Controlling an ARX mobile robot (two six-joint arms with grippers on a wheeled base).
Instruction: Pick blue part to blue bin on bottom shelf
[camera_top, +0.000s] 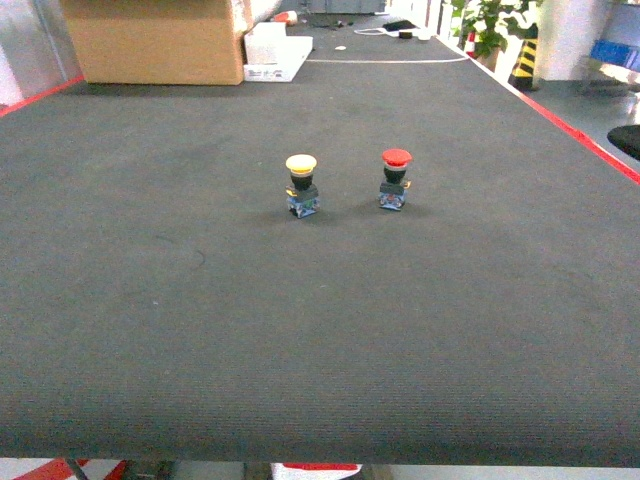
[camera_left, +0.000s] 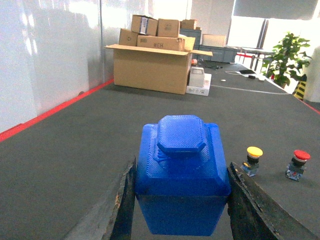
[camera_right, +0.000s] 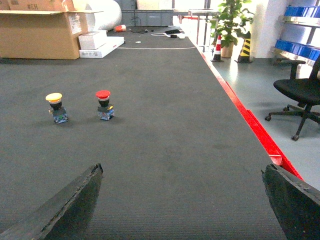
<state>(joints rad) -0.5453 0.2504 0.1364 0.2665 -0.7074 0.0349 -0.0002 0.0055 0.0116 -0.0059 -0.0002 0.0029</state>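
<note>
One step looks done: the left gripper (camera_left: 181, 200) clamps the blue part (camera_left: 182, 175) above the bench (camera_left: 75, 145); the right gripper (camera_right: 182, 200) gapes wide, holding nothing. Blue bins on rack shelves are in view, but delivery remains.

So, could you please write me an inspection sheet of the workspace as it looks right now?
Surface: dark ribbed mat edged with red tape; looks flat.
Job's things: blue part sits between the left gripper's fingers; blue bins and rack shelves in view at the right.
Clutter: yellow-capped push button and red-capped push button stand upright side by side, apart.
Grippers: left gripper shut on the blue part; right gripper open, empty.
Cables: a white cable at the mat's far end.
Surroundings: open cardboard box, white boxes, potted plant, black office chair, blue bins on a rack.
</note>
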